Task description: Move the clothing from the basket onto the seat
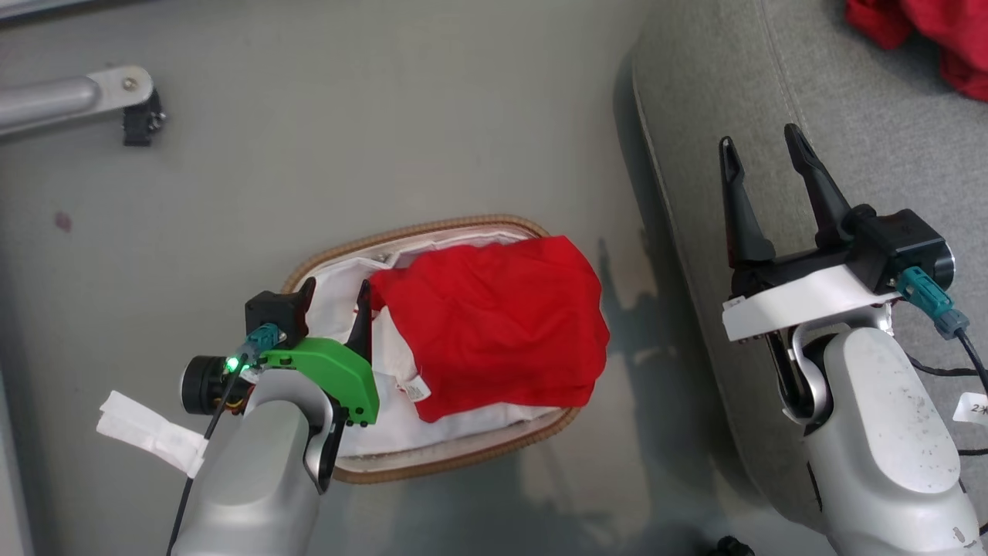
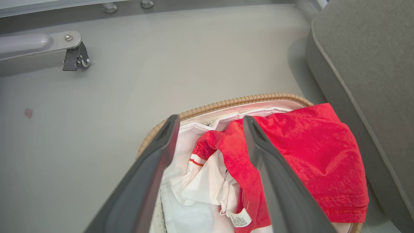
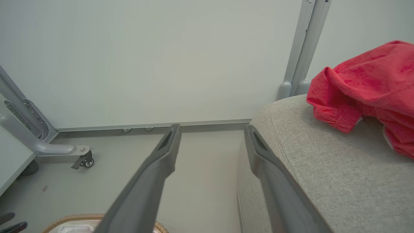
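The basket [image 1: 432, 229] [image 2: 226, 103] stands on the floor with a red piece of clothing [image 1: 494, 320] [image 2: 310, 152] heaped across its white liner. My left gripper [image 1: 336, 297] [image 2: 210, 121] hovers open over the basket's left end, its fingers straddling a red and white fold with a small label. The grey seat [image 1: 772, 139] [image 3: 339, 168] lies to the right. More red clothing [image 1: 926, 35] [image 3: 372, 90] rests on the seat's far part. My right gripper [image 1: 764, 150] [image 3: 212, 129] is open and holds nothing, above the seat's near edge.
A grey metal leg with a caster [image 1: 139, 120] [image 2: 76, 60] [image 3: 82, 160] reaches in from the left over the pale floor. A white wall with a vertical post [image 3: 307, 42] stands behind the seat. Black cables [image 1: 945, 367] hang by my right wrist.
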You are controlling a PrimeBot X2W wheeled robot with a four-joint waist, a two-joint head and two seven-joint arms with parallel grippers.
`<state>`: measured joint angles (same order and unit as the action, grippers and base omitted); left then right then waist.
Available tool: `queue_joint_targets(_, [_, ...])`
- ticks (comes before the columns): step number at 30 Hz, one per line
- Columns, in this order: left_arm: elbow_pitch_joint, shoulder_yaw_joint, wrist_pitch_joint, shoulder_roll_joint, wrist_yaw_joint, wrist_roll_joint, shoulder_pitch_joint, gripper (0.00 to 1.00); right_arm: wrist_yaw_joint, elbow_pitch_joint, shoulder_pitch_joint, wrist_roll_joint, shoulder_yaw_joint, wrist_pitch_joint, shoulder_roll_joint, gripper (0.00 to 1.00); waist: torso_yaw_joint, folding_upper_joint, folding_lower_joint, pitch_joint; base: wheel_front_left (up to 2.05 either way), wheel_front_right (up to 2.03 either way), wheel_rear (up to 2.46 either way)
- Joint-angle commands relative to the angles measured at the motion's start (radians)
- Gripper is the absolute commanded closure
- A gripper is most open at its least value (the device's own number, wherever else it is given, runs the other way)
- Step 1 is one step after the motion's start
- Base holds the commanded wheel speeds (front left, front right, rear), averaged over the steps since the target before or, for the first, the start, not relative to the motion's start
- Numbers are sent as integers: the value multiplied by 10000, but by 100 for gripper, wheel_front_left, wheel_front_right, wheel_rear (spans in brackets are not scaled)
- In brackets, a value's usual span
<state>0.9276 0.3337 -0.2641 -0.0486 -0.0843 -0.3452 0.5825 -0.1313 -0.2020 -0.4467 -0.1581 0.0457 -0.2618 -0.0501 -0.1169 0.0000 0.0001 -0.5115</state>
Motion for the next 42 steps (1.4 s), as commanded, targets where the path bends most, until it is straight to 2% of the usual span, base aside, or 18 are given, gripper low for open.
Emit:
queue_joint_targets(1, [262, 17, -5, -146, -39, 121, 373, 0, 12, 80, -215, -158, 94, -49, -9, 0, -1257, 0, -1, -1754, 0, 0, 0])
queue_joint_targets(15, [2410, 196, 414, -389, -94, 41, 1345, 0, 12, 136, -556, -880, 761, -49, -7, 0, -2168, 0, -1, -2815, 0, 0, 0])
queue_joint_targets(22, [2751, 316, 390, -505, -113, 47, 1724, 0, 12, 167, -632, -1074, 1034, -49, -9, 0, -2485, 0, -1, -3130, 0, 0, 0])
queue_joint_targets(28, [2648, 536, 247, -359, -269, 48, 1989, 0, 12, 159, -669, -1139, 1079, -49, -10, 0, -2562, 0, -1, -3254, 0, 0, 0])
queue_joint_targets(29, [2624, 581, 220, -340, -294, 35, 2014, 4, 12, 149, -669, -1139, 1072, -49, -9, 0, -2558, 0, -1, -3262, 0, 0, 0])
queue_joint_targets(30, [2604, 612, 197, -324, -297, 25, 2033, 16, 12, 136, -671, -1138, 1068, -49, -8, 0, -2551, 0, -1, -3265, 0, 0, 0])
queue_joint_targets(31, [2590, 643, 178, -307, -306, 3, 2049, 54, 12, 118, -676, -1131, 1062, -49, -10, 0, -2540, 0, -1, -3265, 0, 0, 0])
queue_joint_targets(33, [2544, 712, 132, -280, -340, 15, 2071, 87, 12, 86, -685, -1105, 1050, -49, -10, 0, -2510, 0, -1, -3252, 0, 0, 0])
queue_joint_targets(34, [2532, 753, 98, -268, -349, 36, 2075, 100, 12, 66, -696, -1080, 1046, -49, -10, 0, -2487, 0, -1, -3231, 0, 0, 0])
queue_joint_targets(42, [2312, 948, -8, -233, -393, 79, 1848, 100, 12, -111, -617, -739, 906, -49, -13, 0, -2156, 0, -1, -2701, 0, 0, 0])
